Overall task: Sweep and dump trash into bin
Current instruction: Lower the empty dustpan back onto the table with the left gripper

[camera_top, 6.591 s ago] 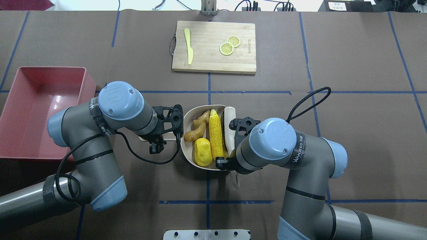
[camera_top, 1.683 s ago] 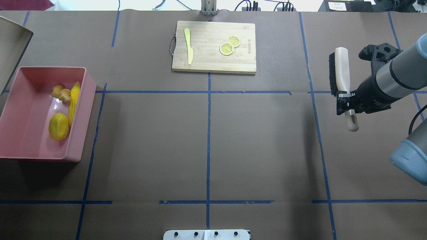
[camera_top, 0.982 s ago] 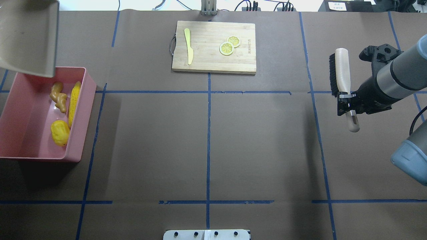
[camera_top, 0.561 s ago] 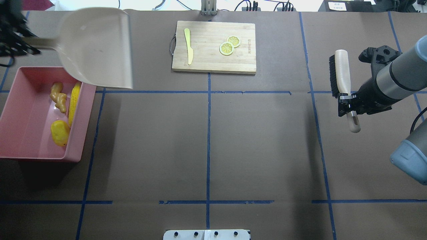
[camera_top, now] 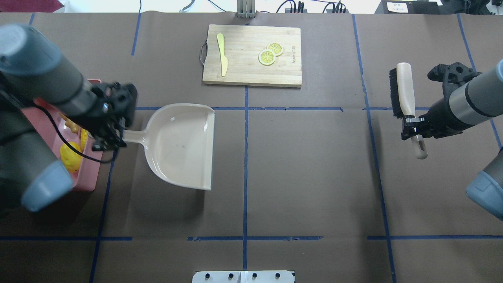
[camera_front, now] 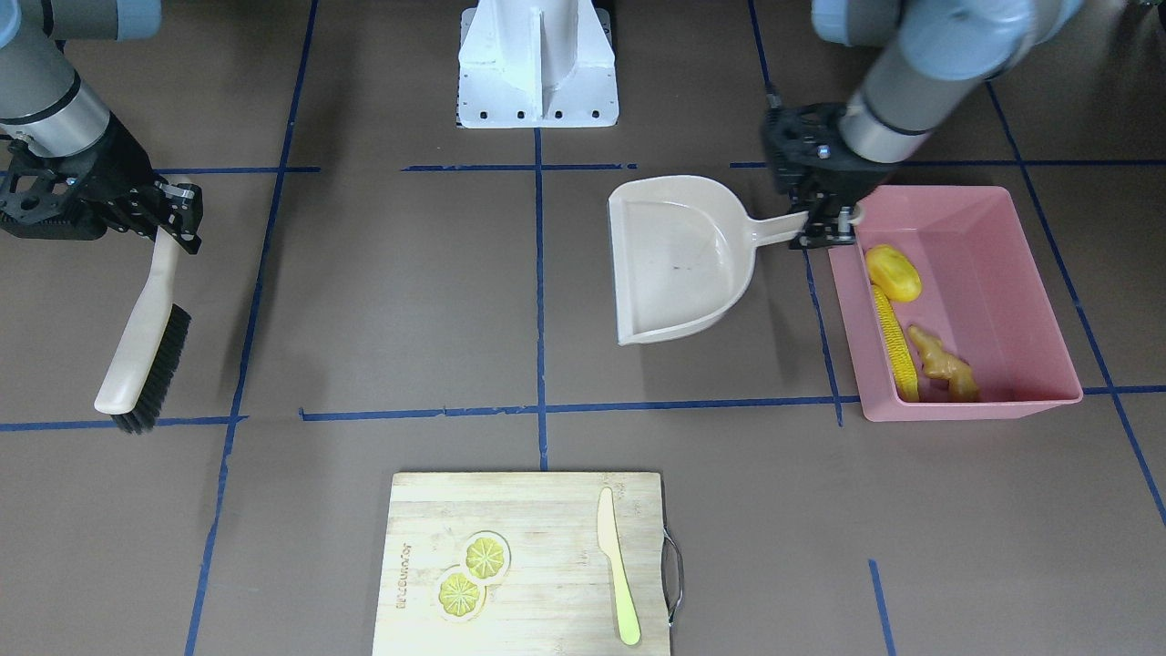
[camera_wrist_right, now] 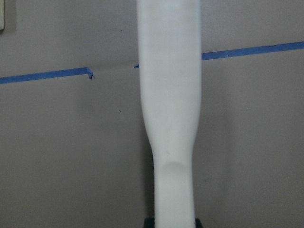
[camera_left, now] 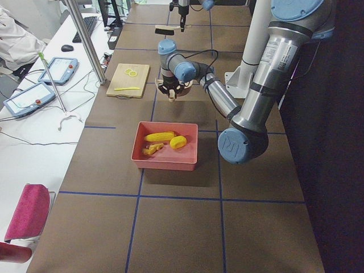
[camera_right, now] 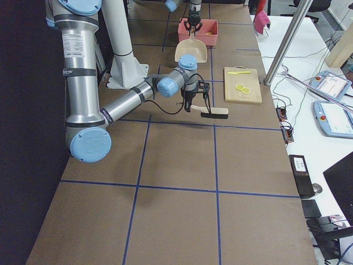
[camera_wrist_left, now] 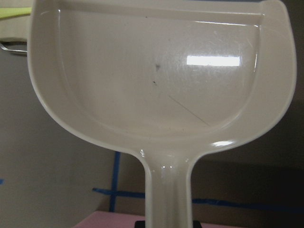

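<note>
The pink bin [camera_front: 1002, 228] holds the trash: the corn cob [camera_front: 894, 342], the stubby yellow lump [camera_front: 893, 273] and the ginger root [camera_front: 943, 364]. My left gripper [camera_front: 824, 223] is shut on the handle of the empty beige dustpan [camera_front: 679, 260]. It holds the pan level and well above the table, beside the bin's inner side. In the overhead view my left arm hides most of the bin [camera_top: 88, 173]. My right gripper [camera_front: 168, 214] is shut on the handle of the brush [camera_front: 146, 346] at the table's far right side.
A wooden cutting board [camera_top: 251, 72] lies at the table's far edge with a pale yellow knife [camera_top: 222, 53] and two lemon slices [camera_top: 270, 53] on it. The robot's white base [camera_front: 537, 64] stands at the near edge. Blue tape lines cross the brown table cover.
The trash went from the dustpan into the bin. My left gripper swung the empty dustpan from above the bin's far end down beside the bin. The right arm and brush moved from the dustpan to the table's far right side.
</note>
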Tool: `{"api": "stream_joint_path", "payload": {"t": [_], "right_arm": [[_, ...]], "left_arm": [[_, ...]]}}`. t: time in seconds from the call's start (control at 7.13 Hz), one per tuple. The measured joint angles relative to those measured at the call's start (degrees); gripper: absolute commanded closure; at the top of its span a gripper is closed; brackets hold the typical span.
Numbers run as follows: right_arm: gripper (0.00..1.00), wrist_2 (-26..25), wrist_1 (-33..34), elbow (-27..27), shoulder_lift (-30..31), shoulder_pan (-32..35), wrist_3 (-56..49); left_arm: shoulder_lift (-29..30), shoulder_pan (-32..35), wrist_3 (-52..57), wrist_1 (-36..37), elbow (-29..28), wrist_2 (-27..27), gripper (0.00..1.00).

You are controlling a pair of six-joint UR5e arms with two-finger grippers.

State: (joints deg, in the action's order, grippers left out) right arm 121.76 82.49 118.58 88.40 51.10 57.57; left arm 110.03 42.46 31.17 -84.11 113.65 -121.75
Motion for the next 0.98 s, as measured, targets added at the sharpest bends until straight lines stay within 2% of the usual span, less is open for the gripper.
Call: {"api": "stream_joint_path", "payload": {"t": [0.28,0.7,0.98], "right_arm": [[0.99,-0.1,-2.8,-0.1,2.0,-0.2,0.1],[0.99,0.0,-3.4,-0.2,2.3,-1.1,0.3],[0.99,-0.1,-4.3,-0.1,2.2,-1.9,1.1]], "left_arm": [[1.2,-5.7,-3.5,-0.5,-1.0,3.5,0.92],[4.4,-7.0,-4.2,-1.5,-4.9,4.0,0.91],[4.7,-7.1,-5.3,-6.1,-7.7,4.0,0.83]]}}
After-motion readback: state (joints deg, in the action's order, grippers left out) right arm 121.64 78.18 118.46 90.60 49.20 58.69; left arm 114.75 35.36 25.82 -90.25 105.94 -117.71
